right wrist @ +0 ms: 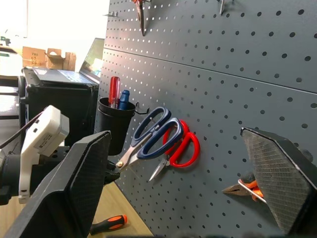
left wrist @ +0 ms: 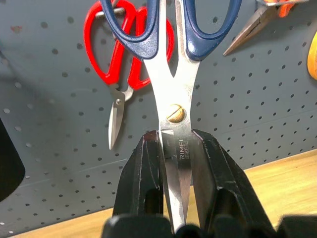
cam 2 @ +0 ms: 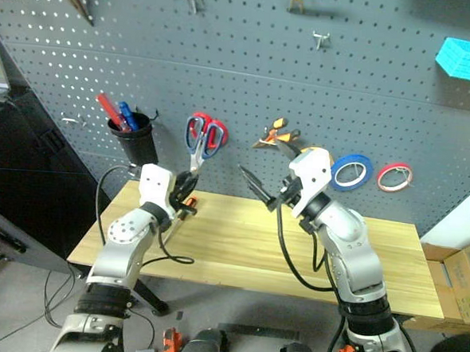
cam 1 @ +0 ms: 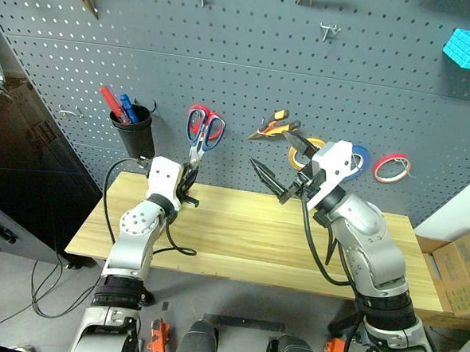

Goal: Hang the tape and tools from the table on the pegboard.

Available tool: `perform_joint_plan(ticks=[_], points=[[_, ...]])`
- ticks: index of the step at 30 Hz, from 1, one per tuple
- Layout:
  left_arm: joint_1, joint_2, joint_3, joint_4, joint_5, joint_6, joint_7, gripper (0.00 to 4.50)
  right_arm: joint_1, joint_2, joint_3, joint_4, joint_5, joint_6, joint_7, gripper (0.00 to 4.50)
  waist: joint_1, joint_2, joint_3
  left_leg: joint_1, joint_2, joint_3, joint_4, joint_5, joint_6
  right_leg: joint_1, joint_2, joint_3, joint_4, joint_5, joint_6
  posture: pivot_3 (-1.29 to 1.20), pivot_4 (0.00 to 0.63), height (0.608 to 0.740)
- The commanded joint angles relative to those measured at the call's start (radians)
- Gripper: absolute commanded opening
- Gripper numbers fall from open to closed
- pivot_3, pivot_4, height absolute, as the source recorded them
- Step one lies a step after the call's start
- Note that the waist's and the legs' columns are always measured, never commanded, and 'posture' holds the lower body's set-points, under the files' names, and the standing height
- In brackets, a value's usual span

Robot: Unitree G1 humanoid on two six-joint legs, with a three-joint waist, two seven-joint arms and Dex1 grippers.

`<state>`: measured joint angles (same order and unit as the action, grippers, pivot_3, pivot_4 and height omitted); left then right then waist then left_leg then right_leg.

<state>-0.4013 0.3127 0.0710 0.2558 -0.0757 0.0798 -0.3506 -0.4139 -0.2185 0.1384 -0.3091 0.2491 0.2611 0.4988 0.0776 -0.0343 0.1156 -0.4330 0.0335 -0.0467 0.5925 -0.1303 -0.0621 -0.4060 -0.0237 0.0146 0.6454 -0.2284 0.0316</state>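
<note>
My left gripper point(left wrist: 178, 168) is shut on the blades of the dark-blue-handled scissors point(left wrist: 148, 39), handles up, right in front of the red-handled scissors point(left wrist: 119, 54) hanging on the pegboard point(cam 1: 266, 66). I cannot tell whether the blue handles touch a hook. The pliers point(cam 1: 274, 126) hang on the board, and the blue tape point(cam 2: 352, 171) hangs further right. The screwdriver point(right wrist: 110, 224) lies on the table point(cam 1: 255, 233) at the foot of the board. Above the table's middle my right gripper point(cam 1: 280, 159) is open and empty, raised in front of the board.
A black cup point(cam 1: 134, 130) with red and blue handles in it hangs left of the scissors. A yellow roll point(cam 1: 300, 152) and a red roll point(cam 1: 392, 167) hang on either side of the blue tape. Bare hooks point(cam 1: 330, 30) sit higher up. A cardboard box point(cam 1: 461, 270) stands at the right.
</note>
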Motion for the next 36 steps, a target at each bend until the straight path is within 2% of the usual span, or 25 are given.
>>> perform_joint_plan(ticks=[1,8,9,11,17,19,25,29,32,36], points=[[-0.081,0.015,-0.013,0.043,0.010,-0.020,-0.020,0.47,-0.015,-0.003,-0.016,-0.037,0.000,-0.012,-0.009,4.50,-0.001,0.000,0.000,0.000,0.000,0.000,0.000,0.000,0.000,0.000,0.000,0.000,0.000,0.000,0.000,0.13,0.034,0.740],[-0.224,0.045,-0.013,0.254,0.047,-0.097,-0.012,0.47,-0.009,-0.005,-0.017,-0.044,0.001,-0.004,-0.015,4.50,-0.006,0.000,0.000,0.000,0.000,0.000,0.000,0.000,0.000,0.000,0.000,0.000,0.000,0.000,0.000,0.11,0.047,0.740],[-0.233,0.046,-0.011,0.270,0.046,-0.107,-0.011,1.23,-0.007,-0.006,-0.017,-0.046,0.001,-0.003,-0.016,4.50,-0.008,0.000,0.000,0.000,0.000,0.000,0.000,0.000,0.000,0.000,0.000,0.000,0.000,0.000,0.000,0.11,0.049,0.740],[-0.236,0.044,-0.009,0.281,0.042,-0.118,-0.010,1.78,-0.001,-0.009,-0.020,-0.052,0.002,0.002,-0.019,4.50,-0.012,0.000,0.000,0.000,0.000,0.000,0.000,0.000,0.000,0.000,0.000,0.001,0.000,0.000,0.000,0.10,0.052,0.740],[-0.205,0.036,-0.006,0.262,0.035,-0.128,-0.002,3.92,0.013,-0.019,-0.023,-0.066,0.005,0.011,-0.028,4.50,-0.028,0.000,0.000,0.000,0.000,0.000,0.000,0.000,0.000,0.000,0.000,0.001,0.000,0.000,0.000,0.10,0.061,0.740],[-0.191,0.033,-0.006,0.250,0.037,-0.123,0.008,4.45,0.016,-0.021,-0.023,-0.068,0.006,0.012,-0.028,4.50,-0.031,0.000,0.000,0.000,0.000,0.000,0.000,0.000,0.000,0.000,0.000,0.001,0.001,0.000,0.000,0.10,0.066,0.740],[-0.055,0.036,0.035,0.161,0.017,-0.024,0.067,4.45,0.048,-0.031,0.006,-0.099,0.010,0.057,-0.017,4.50,-0.044,0.000,0.000,0.000,0.000,0.000,0.000,0.000,0.000,0.000,0.000,0.001,0.000,0.000,0.000,0.10,0.088,0.740],[0.027,0.060,0.059,0.120,0.029,0.057,0.103,4.45,0.073,-0.069,0.085,-0.113,-0.003,0.136,0.028,4.50,-0.052,0.002,0.004,0.001,0.002,0.000,0.000,0.000,0.000,0.000,0.000,0.001,0.001,-0.001,-0.001,0.09,0.124,0.740],[0.018,0.094,0.048,0.180,0.056,0.091,0.100,4.45,0.069,-0.090,0.229,-0.024,-0.120,0.116,0.052,4.50,-0.053,0.003,0.014,0.001,0.004,0.001,0.000,0.000,0.000,-0.001,0.000,-0.001,0.001,-0.001,-0.001,0.08,0.158,0.740],[-0.077,0.134,0.021,0.326,0.077,0.105,0.064,4.45,0.043,-0.047,0.304,0.057,-0.172,0.094,0.056,4.50,-0.052,0.008,0.039,0.001,0.010,0.005,0.000,-0.004,-0.006,-0.002,0.000,-0.005,0.000,-0.001,-0.002,0.09,0.202,0.740]])
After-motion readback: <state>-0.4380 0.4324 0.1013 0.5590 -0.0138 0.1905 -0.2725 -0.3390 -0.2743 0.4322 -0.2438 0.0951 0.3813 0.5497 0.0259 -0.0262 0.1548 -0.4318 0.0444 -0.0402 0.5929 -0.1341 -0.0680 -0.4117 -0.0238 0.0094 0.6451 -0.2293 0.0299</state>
